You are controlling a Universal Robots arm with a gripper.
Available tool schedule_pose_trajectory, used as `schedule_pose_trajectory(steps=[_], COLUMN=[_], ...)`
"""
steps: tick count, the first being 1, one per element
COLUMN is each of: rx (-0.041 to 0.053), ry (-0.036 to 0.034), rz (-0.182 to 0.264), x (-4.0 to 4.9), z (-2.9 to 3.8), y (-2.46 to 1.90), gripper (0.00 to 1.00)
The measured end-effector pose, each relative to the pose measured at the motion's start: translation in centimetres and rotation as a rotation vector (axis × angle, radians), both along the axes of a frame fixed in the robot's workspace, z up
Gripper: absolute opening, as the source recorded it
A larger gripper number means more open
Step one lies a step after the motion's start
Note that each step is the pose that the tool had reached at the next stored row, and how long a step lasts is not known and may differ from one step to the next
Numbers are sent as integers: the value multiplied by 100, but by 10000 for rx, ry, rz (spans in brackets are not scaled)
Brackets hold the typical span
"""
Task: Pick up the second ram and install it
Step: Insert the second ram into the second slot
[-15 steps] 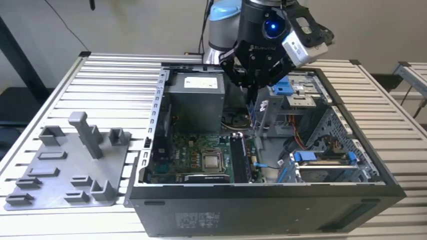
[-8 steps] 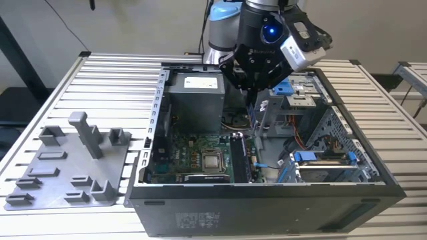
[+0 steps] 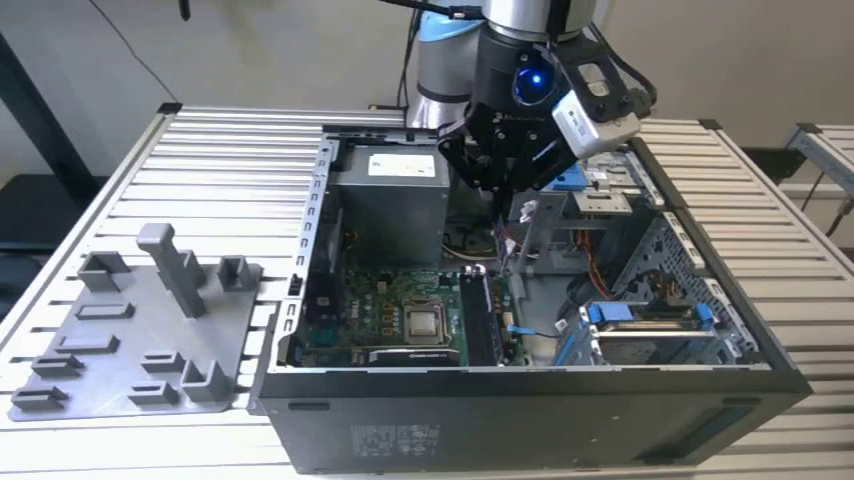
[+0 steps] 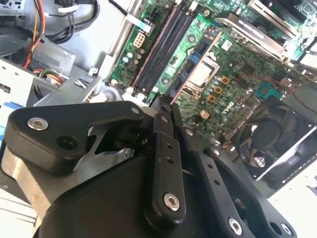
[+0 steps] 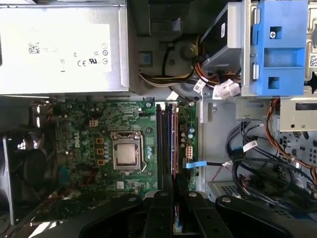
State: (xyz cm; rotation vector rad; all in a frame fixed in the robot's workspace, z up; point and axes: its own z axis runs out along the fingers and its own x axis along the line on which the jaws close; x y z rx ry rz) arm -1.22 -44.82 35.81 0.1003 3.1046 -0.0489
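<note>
Second ram (image 5: 173,182) seems pinched edge-on in the hand (image 5: 174,192), which is clenched on it above the memory slots (image 5: 166,144) of the green board (image 5: 84,144) inside the open computer case (image 3: 534,400). We judge it light, stiff and thin, yet fragile. It is best held by its bare upper edge, kept square, clear of chips and contacts.

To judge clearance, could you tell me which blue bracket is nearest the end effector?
The upper blue bracket in the exterior view, beside the end effector; the lower blue bracket sits nearer the camera.
</note>
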Motion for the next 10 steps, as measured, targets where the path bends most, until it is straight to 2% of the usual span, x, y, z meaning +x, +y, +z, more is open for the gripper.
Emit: schedule_pose_trajectory(steps=[10], rx=[1], ry=[0], rz=[-2], x=[0], z=[-2], y=[-4], gripper=[14])
